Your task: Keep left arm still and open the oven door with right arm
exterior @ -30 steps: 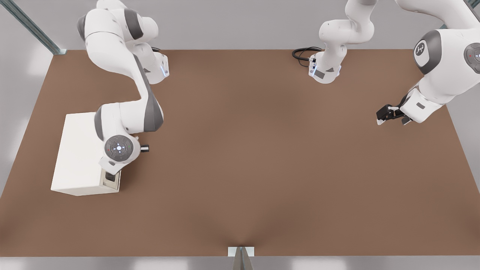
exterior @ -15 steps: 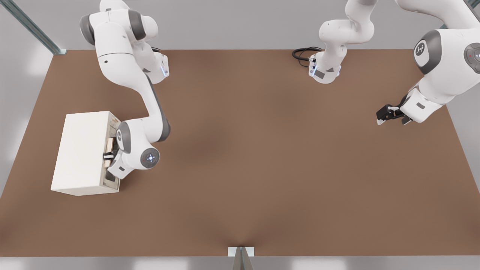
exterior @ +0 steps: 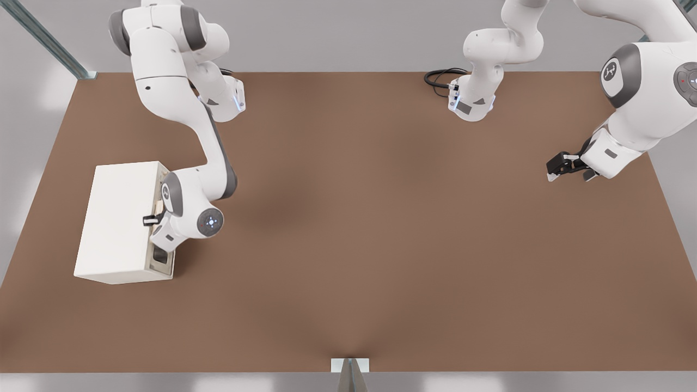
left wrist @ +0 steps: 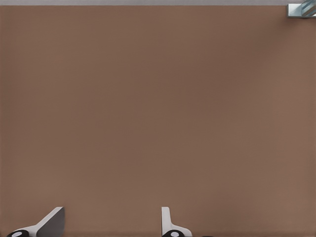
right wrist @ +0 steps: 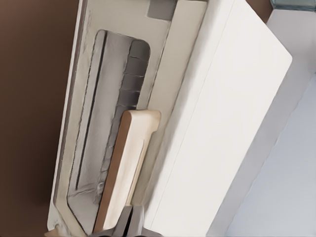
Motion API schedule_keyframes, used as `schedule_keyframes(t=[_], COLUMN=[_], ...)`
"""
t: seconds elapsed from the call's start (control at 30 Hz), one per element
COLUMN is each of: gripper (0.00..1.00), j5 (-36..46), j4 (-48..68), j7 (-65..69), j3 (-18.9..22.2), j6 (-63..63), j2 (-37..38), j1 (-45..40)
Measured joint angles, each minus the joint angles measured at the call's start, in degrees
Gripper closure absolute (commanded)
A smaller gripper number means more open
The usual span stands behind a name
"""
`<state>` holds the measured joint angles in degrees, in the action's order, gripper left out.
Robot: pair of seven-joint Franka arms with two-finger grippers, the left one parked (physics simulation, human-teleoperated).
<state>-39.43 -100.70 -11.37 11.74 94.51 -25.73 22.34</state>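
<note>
Right wrist view: gripper (right wrist: pixel 129 223) at the tan bar handle (right wrist: pixel 127 168) of the oven door (right wrist: pixel 98 123), finger state impossible to tell; oven (exterior: pixel 117 220) at front view's left; door apparently shut; pulling open remains.

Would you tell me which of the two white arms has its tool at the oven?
The right arm, on the front view's left; its tool is at the oven.

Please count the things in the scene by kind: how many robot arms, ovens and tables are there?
Robot arms: 2, the right arm with its pincer at the oven door, and the left arm
Ovens: 1
Tables: 1
Total: 4
</note>
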Motion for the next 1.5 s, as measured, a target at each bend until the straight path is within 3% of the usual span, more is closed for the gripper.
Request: schedule_keyframes(t=[0.43, 0.5, 0.8, 0.97, 1.0, 1.03, 1.07, 1.23, 1.5], gripper=[1.00, 1.00, 1.00, 0.98, 0.91, 0.73, 0.00, 0.00, 0.00], j5=[-0.57, -4.96, 0.53, 9.75, 13.54, 18.34, 23.12, 36.55, 42.55], j4=[-2.33, -2.47, -1.37, 4.86, 8.09, 11.64, 15.30, 28.61, 31.46], j7=[-1.62, -2.54, -4.77, -5.34, -4.76, -3.89, -2.75, 2.68, 9.04], j3=[0.40, 0.25, -0.28, -2.14, -2.62, -2.89, -3.02, -3.56, -3.44], j6=[1.46, 0.87, 1.71, 1.64, 1.22, 0.58, -0.41, -7.38, -12.79], j2=[-0.66, -0.66, -0.48, 2.35, 3.11, 3.60, 4.03, 8.72, 9.71], j1=[-0.09, -0.01, 4.31, 4.24, 2.87, 0.96, -1.05, -5.03, -6.44])
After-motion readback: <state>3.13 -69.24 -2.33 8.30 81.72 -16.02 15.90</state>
